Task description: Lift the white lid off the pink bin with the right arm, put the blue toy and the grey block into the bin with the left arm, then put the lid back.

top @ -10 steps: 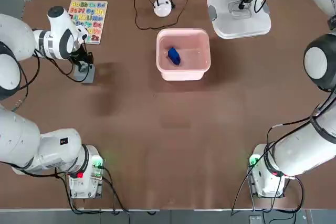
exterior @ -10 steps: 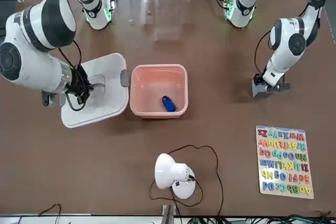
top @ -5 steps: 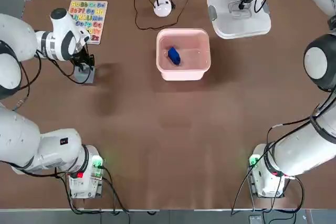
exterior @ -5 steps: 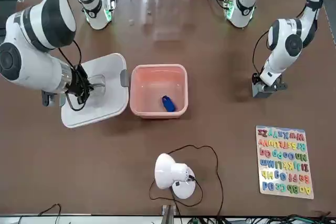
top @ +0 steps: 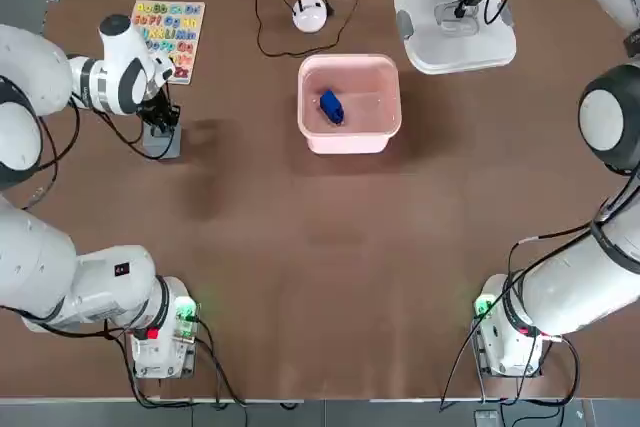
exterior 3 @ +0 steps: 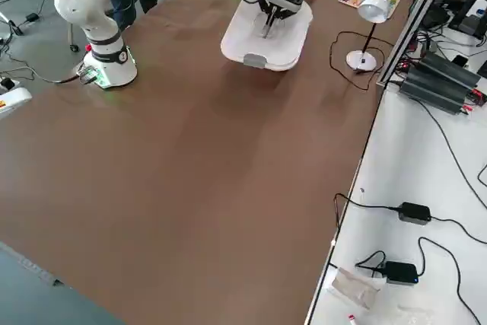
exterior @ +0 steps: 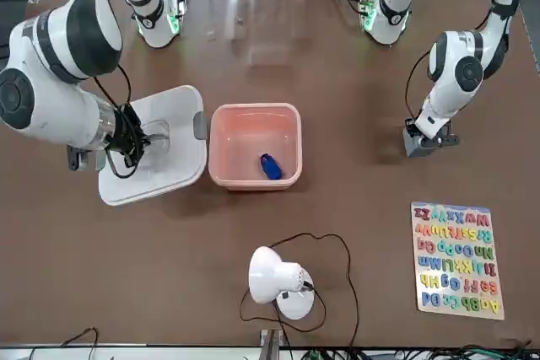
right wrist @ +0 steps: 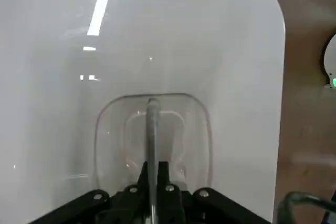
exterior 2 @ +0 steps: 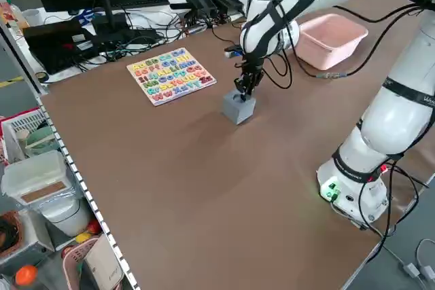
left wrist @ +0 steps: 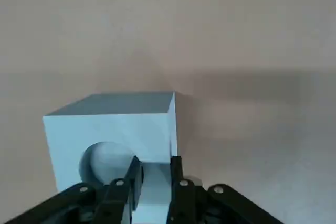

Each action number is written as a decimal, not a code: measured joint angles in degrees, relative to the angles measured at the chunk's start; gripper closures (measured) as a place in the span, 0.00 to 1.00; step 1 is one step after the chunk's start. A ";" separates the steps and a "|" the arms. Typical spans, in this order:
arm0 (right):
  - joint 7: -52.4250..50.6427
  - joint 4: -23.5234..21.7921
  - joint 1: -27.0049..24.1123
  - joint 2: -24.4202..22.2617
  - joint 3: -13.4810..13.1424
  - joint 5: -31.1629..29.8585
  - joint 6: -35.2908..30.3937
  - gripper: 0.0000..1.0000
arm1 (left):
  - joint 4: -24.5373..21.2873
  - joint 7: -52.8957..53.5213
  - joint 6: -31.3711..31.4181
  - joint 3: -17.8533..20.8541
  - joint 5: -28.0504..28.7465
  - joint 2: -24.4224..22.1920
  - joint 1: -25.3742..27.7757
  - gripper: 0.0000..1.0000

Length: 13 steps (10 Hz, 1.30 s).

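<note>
The pink bin (top: 382, 117) stands uncovered at the table's middle back, and the blue toy (top: 331, 107) lies inside it (exterior: 270, 166). To the right of the bin, at the far right of the table, the white lid (top: 480, 42) is held up in the air. My right gripper (top: 462, 2) is shut on the lid's centre handle bar (right wrist: 152, 124). At the far left the grey block (top: 166, 142) sits on the table. My left gripper (top: 160, 125) comes down on it from above, shut on the block's wall beside a round hollow (left wrist: 107, 158).
A colourful alphabet puzzle board (top: 168, 32) lies behind the grey block. A small round white device (top: 310, 15) with a black cable sits behind the bin. Cables and equipment line the table's far edge.
The left arm's wrist has shifted slightly over the grey block, which stays on the table. The right arm and lid have not moved.
</note>
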 joint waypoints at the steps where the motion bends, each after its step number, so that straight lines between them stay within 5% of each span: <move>1: 0.00 0.00 0.00 0.00 0.00 0.00 0.00 0.93 | 1.75 0.00 -2.92 -0.48 0.01 -0.76 0.05 0.74; 3: 0.00 0.00 0.00 0.00 -0.01 0.00 0.00 0.93 | 9.25 -0.39 -13.19 -3.47 -0.12 -3.04 0.07 0.74; 6: 0.00 0.02 0.00 0.00 -0.02 0.00 -0.01 0.93 | 26.29 -7.11 -26.61 -12.76 -5.12 -2.18 -0.39 0.74; 10: 0.00 0.20 0.00 0.00 -0.03 0.00 -0.26 0.93 | 46.55 -24.82 -36.92 -25.36 -7.99 5.32 -1.93 0.74; 13: 0.00 0.29 -0.01 0.00 -0.03 0.00 -0.39 0.93 | 58.91 -42.32 -40.13 -27.31 -7.73 14.68 -13.40 0.74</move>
